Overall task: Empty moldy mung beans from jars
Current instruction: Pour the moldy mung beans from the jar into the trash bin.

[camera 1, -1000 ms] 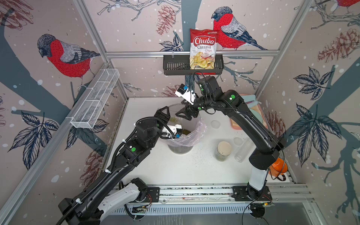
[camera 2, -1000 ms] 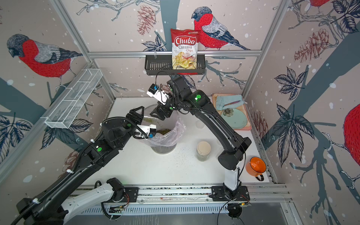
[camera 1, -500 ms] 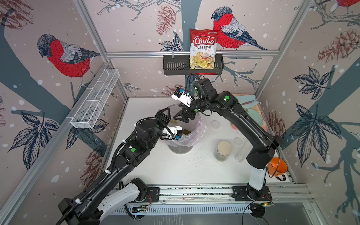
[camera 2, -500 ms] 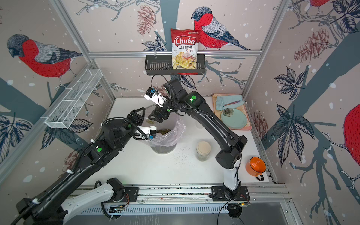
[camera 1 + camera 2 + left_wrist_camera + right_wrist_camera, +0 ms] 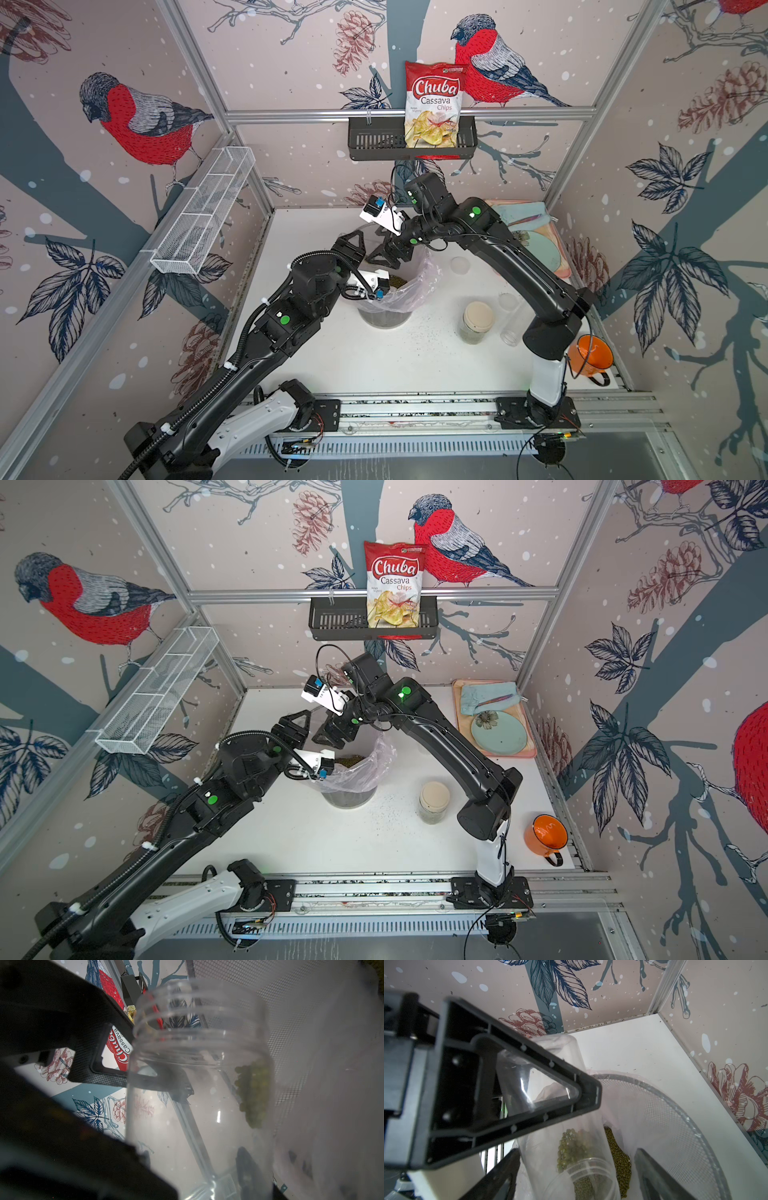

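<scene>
**Top views:** bright, even, diffuse light from overhead. Soft shadows lie under both arms on the white table (image 5: 415, 365). The corner posts (image 5: 196, 66) splay outward toward the picture edges. The centre is sharp and fine detail is slightly soft.

**Left wrist view:** backlit, with a black, blurred foreground that shows no detail. The clear jar (image 5: 197, 1095) carries a short white glare streak. The bin liner (image 5: 332, 1105) is a hazy, out-of-focus veil.

**Right wrist view:** evenly lit. The near foreground is soft and the mung beans (image 5: 571, 1151) are fairly sharp. Small highlights show on the jar's base.

Black left arm (image 5: 232, 374), right arm (image 5: 519, 266); white base links (image 5: 257, 415); green LEDs (image 5: 284, 320).
</scene>
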You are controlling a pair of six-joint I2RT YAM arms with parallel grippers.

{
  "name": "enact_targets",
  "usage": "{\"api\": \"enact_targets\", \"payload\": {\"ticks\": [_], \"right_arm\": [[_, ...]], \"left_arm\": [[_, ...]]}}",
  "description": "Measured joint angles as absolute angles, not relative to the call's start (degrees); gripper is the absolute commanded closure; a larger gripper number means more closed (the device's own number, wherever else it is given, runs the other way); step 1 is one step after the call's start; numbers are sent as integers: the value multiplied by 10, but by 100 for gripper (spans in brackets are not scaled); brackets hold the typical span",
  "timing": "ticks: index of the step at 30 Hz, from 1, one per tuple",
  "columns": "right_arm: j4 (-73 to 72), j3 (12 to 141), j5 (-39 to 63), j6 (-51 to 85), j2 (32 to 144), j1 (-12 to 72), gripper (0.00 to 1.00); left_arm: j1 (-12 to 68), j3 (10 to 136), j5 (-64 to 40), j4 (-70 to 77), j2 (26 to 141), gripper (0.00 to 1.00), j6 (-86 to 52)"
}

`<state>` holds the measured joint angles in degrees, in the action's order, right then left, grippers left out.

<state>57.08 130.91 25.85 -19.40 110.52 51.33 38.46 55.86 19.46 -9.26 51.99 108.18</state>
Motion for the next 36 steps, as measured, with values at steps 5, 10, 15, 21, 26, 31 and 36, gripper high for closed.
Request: {"api": "enact_targets", "payload": {"ticks": [5, 10, 15, 21, 26, 31, 36], "right_arm": [[578, 1309, 259, -209, 1112, 517, 13], [578, 1312, 263, -215, 1119, 518, 13], [581, 1320, 268, -224, 1126, 520, 15], [587, 1326, 277, -226, 1133, 521, 21], [590, 1327, 286, -242, 1137, 522, 35], [592, 1327, 291, -257, 1137, 522, 47], [592, 1326, 294, -262, 1137, 522, 51]], "left_arm": [[386, 559, 194, -92, 521, 100, 1082], [387, 559, 192, -93, 521, 100, 1082], [388, 559, 192, -94, 522, 100, 1082], [388, 559, 192, -96, 522, 100, 1083], [388, 559, 192, -97, 521, 100, 1083], [388, 558, 193, -97, 520, 100, 1083], [388, 558, 193, -100, 519, 94, 1083]]}}
